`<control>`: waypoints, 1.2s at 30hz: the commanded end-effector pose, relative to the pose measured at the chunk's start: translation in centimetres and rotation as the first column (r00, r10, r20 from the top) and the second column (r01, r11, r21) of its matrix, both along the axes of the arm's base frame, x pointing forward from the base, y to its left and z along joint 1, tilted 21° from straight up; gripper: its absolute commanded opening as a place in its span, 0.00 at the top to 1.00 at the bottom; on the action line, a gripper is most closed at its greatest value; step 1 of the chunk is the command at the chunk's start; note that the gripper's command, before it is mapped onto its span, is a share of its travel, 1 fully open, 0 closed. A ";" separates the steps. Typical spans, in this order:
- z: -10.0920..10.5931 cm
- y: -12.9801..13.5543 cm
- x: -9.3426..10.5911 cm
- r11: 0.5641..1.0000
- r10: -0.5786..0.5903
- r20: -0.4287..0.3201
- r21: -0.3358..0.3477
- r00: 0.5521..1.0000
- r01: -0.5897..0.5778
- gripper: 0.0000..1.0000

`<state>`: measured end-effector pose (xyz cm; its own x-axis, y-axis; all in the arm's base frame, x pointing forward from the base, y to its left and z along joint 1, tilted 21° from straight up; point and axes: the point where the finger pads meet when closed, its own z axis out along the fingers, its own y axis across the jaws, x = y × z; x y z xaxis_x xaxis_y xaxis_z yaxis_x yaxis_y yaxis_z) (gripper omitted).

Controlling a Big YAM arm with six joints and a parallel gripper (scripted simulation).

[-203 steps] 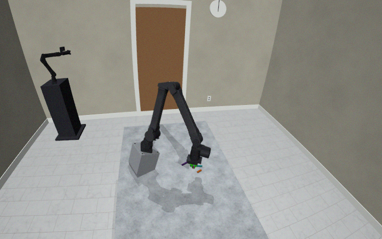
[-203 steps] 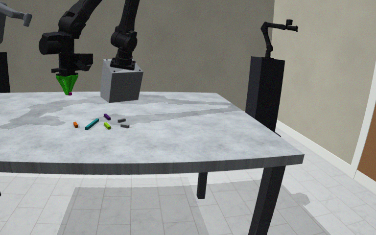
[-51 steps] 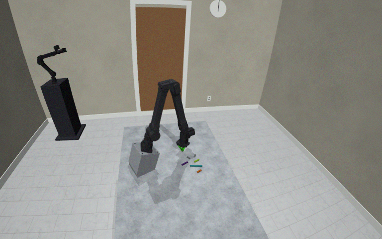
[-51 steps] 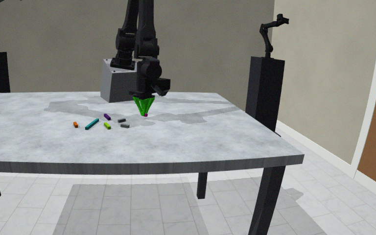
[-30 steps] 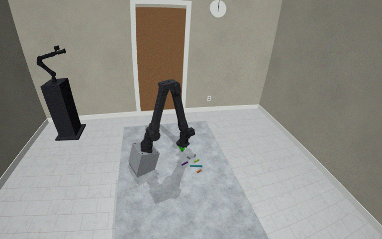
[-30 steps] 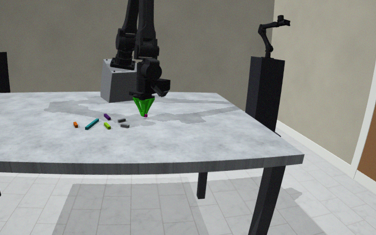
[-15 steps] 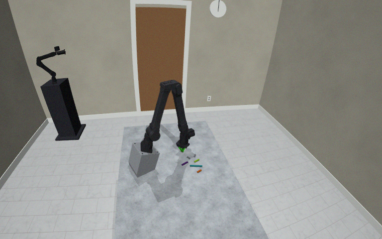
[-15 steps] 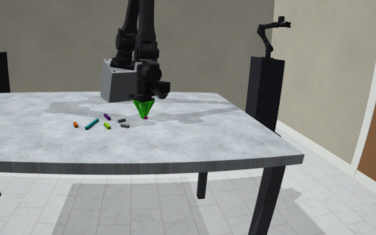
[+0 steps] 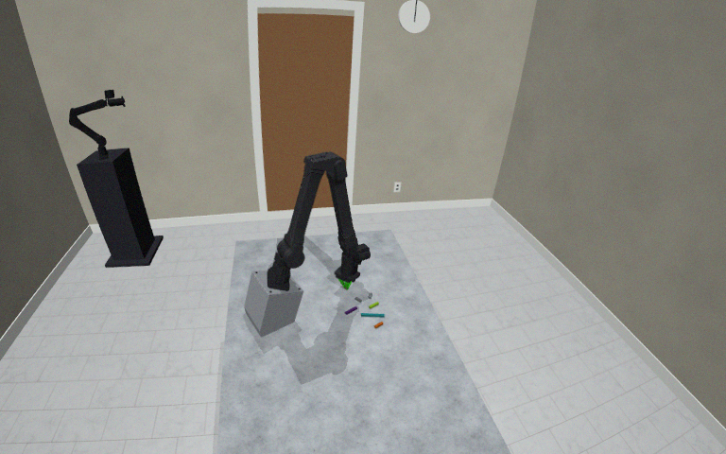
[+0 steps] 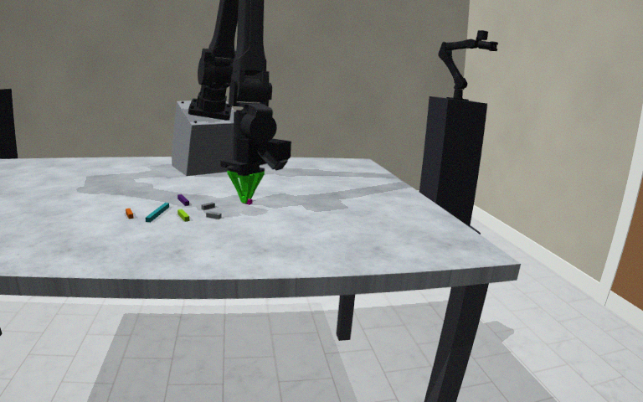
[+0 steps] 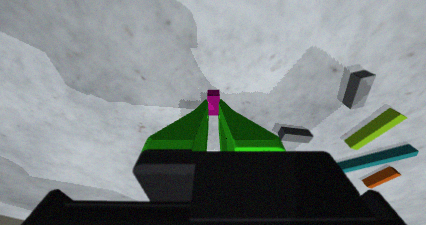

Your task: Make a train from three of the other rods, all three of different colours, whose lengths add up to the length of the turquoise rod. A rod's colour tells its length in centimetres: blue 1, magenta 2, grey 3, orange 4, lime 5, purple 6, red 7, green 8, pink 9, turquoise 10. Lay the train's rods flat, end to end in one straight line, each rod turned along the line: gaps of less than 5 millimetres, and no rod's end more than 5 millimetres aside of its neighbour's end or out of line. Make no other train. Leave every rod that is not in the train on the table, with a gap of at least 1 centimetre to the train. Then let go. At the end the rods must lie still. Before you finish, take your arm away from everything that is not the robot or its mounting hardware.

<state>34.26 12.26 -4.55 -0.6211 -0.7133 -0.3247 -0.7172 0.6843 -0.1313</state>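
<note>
The pincer grips the magenta rod at its tips, low over or on the worktop. In the wrist view, the lime rod, a likely partner, lies right of it, slanting.

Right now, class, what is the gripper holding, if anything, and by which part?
The gripper holds the magenta rod by its long sides, between the fingertips; exactly how far along its length cannot be told.

top: high, far – exterior: tabletop-facing, nearer – wrist: close, downward
</note>
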 end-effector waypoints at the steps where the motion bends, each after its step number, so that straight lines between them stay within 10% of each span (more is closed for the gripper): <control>1: 1.0 0.8 1.2 1.000 -0.001 0.037 0.015 0.999 0.001 0.96; 36: 1.0 0.8 1.2 1.000 -0.001 0.037 0.015 0.999 0.000 0.80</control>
<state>34.26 12.27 -4.55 -0.6212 -0.7132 -0.3248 -0.7172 0.6844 -0.1313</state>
